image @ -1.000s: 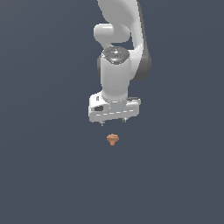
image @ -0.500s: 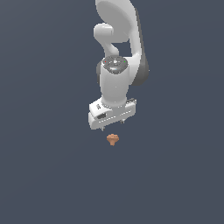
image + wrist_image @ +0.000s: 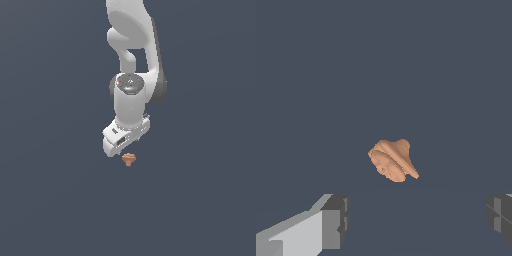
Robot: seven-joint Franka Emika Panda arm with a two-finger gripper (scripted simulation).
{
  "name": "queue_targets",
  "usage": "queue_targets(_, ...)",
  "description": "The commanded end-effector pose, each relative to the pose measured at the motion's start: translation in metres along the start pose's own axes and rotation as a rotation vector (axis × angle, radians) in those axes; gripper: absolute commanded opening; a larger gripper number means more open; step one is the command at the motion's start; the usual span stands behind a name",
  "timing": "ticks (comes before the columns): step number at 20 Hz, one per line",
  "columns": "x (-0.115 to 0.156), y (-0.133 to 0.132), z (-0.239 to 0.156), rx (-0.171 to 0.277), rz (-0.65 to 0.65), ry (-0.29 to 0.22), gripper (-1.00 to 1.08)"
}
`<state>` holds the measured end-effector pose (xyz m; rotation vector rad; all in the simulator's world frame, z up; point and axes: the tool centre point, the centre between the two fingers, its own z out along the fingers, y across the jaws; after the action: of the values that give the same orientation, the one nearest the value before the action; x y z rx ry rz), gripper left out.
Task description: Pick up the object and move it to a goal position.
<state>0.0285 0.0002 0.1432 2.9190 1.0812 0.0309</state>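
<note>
One small object (image 3: 128, 159) lay on the bench just beneath my gripper (image 3: 126, 148), whose fingers (image 3: 331, 220) stood spread wide and empty. I judged it best to centre over its lumpy top, descend straight, then close gently.

Flat, even simulator lighting, medium-dim, background a uniform slate grey in both views. No cast shadows on the ground. White arm (image 3: 131, 100) has soft shading, brighter on the exterior view's left, darker grey on its right side. No glare, no motion blur, no edge distortion. Orange-brown object (image 3: 392, 160) is sharp in wrist view, tiny and low-detail in exterior view (image 3: 128, 159). Edges slightly jagged.
</note>
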Motion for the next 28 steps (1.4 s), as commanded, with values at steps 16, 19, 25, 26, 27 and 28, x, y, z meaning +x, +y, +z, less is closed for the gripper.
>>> queue_targets(16, -0.002, 0.003, 0.040, 0.020, -0.488, -0.006, 1.00)
queue_targets(19, -0.003, 0.003, 0.046, 0.024, -0.569, -0.004, 1.00)
queue_targets(25, -0.003, 0.003, 0.056, 0.031, -0.696, 0.000, 1.00)
queue_targets(26, -0.003, 0.003, 0.057, 0.031, -0.713, 0.001, 1.00)
queue_targets(27, -0.003, 0.003, 0.058, 0.032, -0.727, 0.002, 1.00)
queue_targets(28, -0.003, 0.003, 0.059, 0.033, -0.741, 0.002, 1.00)
